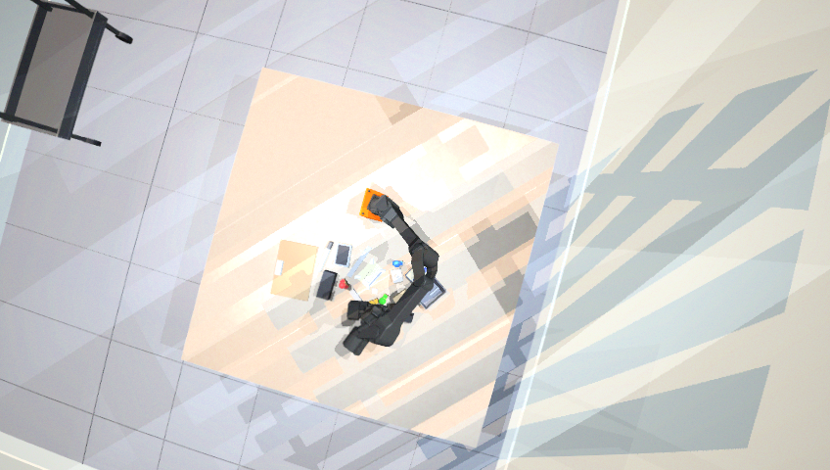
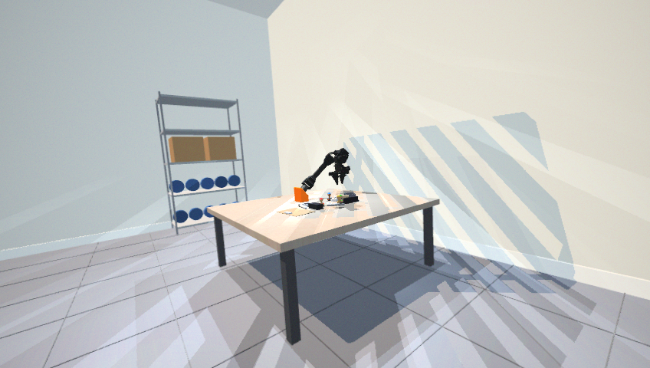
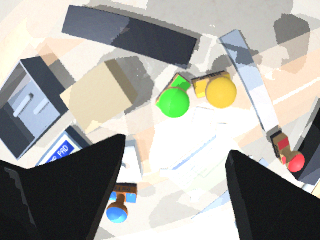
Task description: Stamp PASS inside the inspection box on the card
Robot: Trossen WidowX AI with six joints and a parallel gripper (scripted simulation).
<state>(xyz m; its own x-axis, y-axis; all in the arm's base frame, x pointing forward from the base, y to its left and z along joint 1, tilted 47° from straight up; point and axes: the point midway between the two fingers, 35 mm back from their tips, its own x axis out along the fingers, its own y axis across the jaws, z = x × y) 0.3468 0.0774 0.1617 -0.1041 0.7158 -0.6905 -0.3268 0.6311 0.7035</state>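
Note:
My gripper (image 2: 339,182) (image 3: 178,151) is open and empty, above the bench items. The green-knobbed stamp (image 1: 383,300) (image 3: 173,102) stands on the bench, beyond the fingertips in the wrist view; its label cannot be read. The yellow-knobbed stamp (image 3: 221,92) stands just right of it. The white card (image 1: 369,273) (image 3: 200,167) lies below the green stamp in the wrist view, washed out by glare; its box and any print cannot be made out. The ink pad (image 3: 62,151), with a blue label, is at the lower left, partly hidden by the left finger.
A blue stamp (image 3: 117,212) stands near the left finger, a red stamp (image 3: 296,162) at right. A beige block (image 3: 92,95), a dark bar (image 3: 127,35), a grey strip (image 3: 250,80) and a dark tray (image 3: 42,70) surround them. An orange block (image 1: 365,204) (image 2: 300,195) is at the arm's base.

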